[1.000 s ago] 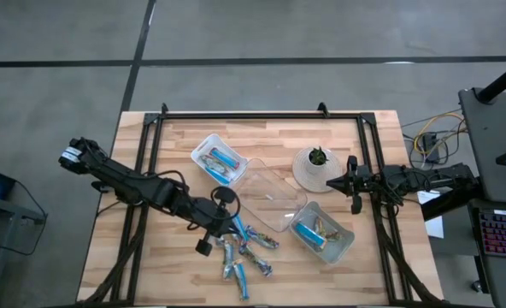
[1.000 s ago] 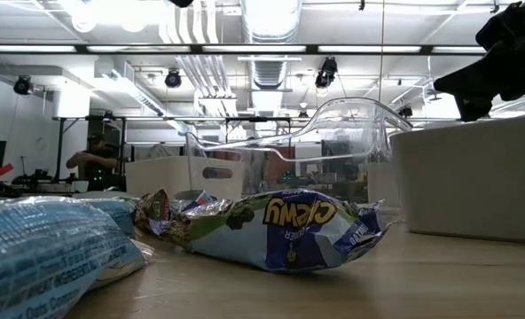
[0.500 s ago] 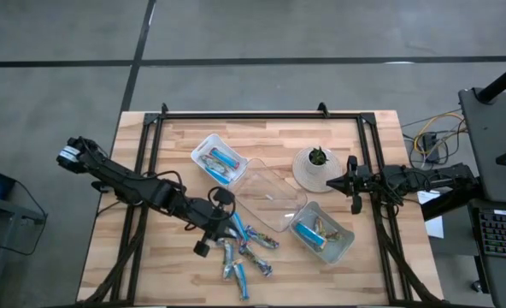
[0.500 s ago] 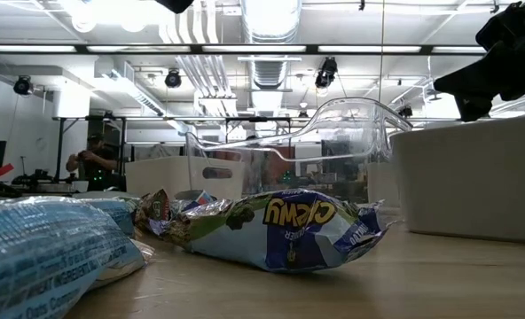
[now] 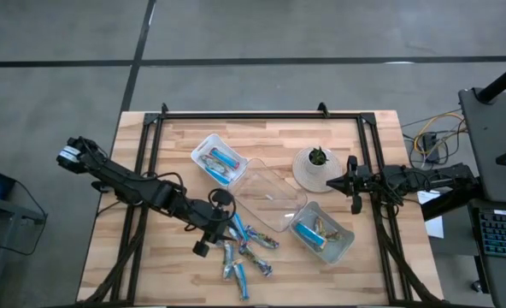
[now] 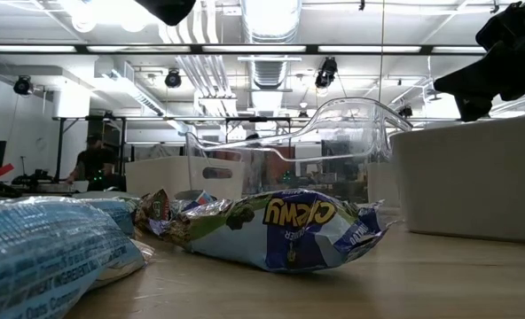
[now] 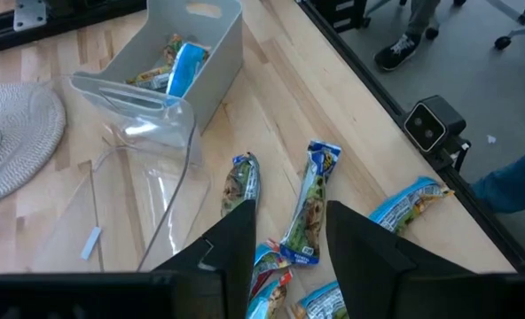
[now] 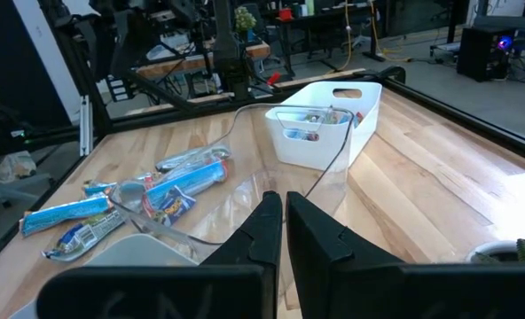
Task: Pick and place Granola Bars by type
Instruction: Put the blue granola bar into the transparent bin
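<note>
Jaws, left: the left gripper [image 7: 285, 232] has its jaws apart with a fair gap and nothing between them, hanging just over the loose bars at the front of the surface [image 5: 176, 145].
Jaws, right: the right gripper [image 8: 283, 232] sits off by the right rail with its jaws pressed together, empty.
Loose pile: most of the granola bars [image 5: 246, 255] lie scattered on the wood near the front edge, blue and greenish-tan wrappers mixed, some touching.
Under the left wrist: a greenish-tan bar [image 7: 309, 206] shows right between the two fingers, flat on the wood, with a second tan bar [image 7: 241, 182] just beside it and a blue bar [image 7: 408, 202] off toward the edge.
Back tray: the white tray [image 5: 219, 159] toward the rear left already has a few bars in it, blue and tan as far as anyone can tell.
Front right tray: the second tray [image 5: 321, 233] holds a blue bar and a tan one.
Middle tray: the clear tray [image 5: 270, 199] sits tilted between those two.
Other stuff: a small plant on a round mat [image 5: 316, 168] stands near the right arm.
Low view: a blue wrapper reading "chewy" [image 6: 285, 229] lies up close in front of the clear tray.
</note>
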You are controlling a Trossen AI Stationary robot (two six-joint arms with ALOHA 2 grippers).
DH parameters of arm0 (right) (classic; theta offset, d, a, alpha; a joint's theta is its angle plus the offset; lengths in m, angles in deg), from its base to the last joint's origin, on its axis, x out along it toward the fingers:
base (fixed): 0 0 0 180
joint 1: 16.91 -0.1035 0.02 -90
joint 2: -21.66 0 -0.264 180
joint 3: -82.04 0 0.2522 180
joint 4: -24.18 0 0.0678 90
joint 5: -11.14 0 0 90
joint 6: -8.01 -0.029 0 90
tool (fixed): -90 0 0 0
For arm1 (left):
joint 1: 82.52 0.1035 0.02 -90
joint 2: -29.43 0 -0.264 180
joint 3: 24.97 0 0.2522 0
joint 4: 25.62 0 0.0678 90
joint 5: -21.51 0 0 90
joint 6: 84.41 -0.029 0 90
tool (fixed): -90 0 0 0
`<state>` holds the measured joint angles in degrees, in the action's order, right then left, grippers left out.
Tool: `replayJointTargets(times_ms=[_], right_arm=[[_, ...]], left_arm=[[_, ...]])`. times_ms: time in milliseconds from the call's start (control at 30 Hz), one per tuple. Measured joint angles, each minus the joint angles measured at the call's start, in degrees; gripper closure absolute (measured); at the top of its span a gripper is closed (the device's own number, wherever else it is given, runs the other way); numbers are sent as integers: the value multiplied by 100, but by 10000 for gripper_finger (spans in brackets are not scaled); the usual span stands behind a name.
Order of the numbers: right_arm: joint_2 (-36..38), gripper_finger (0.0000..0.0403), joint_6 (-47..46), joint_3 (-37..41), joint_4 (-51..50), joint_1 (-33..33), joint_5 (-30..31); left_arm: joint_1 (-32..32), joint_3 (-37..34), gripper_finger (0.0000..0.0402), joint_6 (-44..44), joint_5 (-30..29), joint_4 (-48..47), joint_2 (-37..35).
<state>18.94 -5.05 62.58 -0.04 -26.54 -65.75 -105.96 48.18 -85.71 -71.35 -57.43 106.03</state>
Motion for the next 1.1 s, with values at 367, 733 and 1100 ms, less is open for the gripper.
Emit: replayJointTargets(times_ms=[367,733,1100], right_arm=[[0,390,0,0,-2,0,0],[0,390,0,0,-1,0,-1],[0,390,0,0,0,2,0]], left_arm=[[-5,-71,280,-32,0,32,-201],[-16,-167,334,-58,0,-17,-291],[-44,-232,401,-366,0,-192,-474]])
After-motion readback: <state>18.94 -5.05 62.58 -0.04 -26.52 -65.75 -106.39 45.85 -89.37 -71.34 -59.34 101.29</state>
